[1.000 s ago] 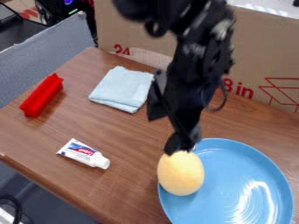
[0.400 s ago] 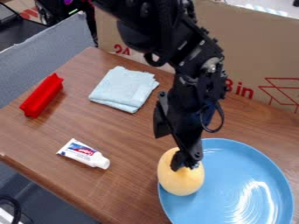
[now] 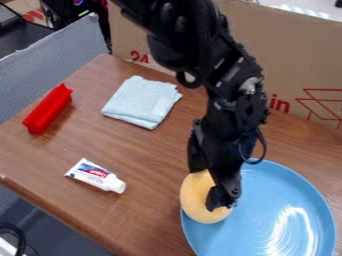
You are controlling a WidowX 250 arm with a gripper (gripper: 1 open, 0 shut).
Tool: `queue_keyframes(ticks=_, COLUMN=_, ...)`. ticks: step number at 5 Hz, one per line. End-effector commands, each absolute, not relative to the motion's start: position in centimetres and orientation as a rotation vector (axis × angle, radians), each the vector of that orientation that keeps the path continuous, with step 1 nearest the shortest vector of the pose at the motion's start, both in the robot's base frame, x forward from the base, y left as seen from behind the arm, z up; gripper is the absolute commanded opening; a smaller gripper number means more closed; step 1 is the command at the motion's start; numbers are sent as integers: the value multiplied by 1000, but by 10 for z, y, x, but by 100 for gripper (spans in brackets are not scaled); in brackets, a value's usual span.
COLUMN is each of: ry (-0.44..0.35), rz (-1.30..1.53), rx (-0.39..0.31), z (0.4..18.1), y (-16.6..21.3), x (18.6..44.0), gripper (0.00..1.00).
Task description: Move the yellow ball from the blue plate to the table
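One yellow ball (image 3: 201,199) sat at the left edge of the blue plate (image 3: 287,215), near the table's (image 3: 94,140) front edge. Directly above it, the gripper (image 3: 218,196) pointed down with jaws spread wide, covering the ball's top, nothing grasped.

A red block (image 3: 48,108), a folded pale-blue cloth (image 3: 140,101) and a small tube (image 3: 98,176) lie apart, before a cardboard box (image 3: 301,60).

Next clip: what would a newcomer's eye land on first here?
The black robot arm dominates, reaching down from the top centre so its open gripper sits over the yellow ball at the left edge of the blue plate, bottom right. Next, the red object at far left.
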State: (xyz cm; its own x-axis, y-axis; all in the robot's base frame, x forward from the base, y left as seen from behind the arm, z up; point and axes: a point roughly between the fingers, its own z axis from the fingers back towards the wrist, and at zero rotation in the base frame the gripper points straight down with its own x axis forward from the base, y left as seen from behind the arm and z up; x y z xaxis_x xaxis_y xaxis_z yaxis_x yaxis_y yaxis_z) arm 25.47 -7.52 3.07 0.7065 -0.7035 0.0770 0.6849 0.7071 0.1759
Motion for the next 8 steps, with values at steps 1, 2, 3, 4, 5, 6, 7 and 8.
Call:
queue_keyframes(ticks=1, ry=-171, rz=-771, rx=128, z=29, y=-78, x=254, gripper=100)
queue_keyframes(ticks=2, ry=-171, rz=-787, rx=123, z=21, y=-78, x=258, gripper=100)
queue_keyframes(ticks=3, ry=-163, rz=-787, rx=116, z=20, y=-76, x=256, gripper=0)
queue_keyframes(ticks=4, ry=-153, rz=-788, rx=114, z=23, y=-77, x=252, gripper=0)
queue_keyframes(ticks=5, ry=-155, rz=-778, rx=101, z=33, y=-69, x=257, gripper=0)
queue_keyframes(ticks=6, ry=-160, rz=-772, rx=103, z=40, y=-60, x=257, gripper=0)
queue_keyframes(ticks=7, ry=-162, rz=-763, rx=107, z=52, y=-56, x=257, gripper=0)
queue_keyframes(ticks=8, ry=-166, rz=-756, rx=113, z=43, y=-45, x=258, gripper=0)
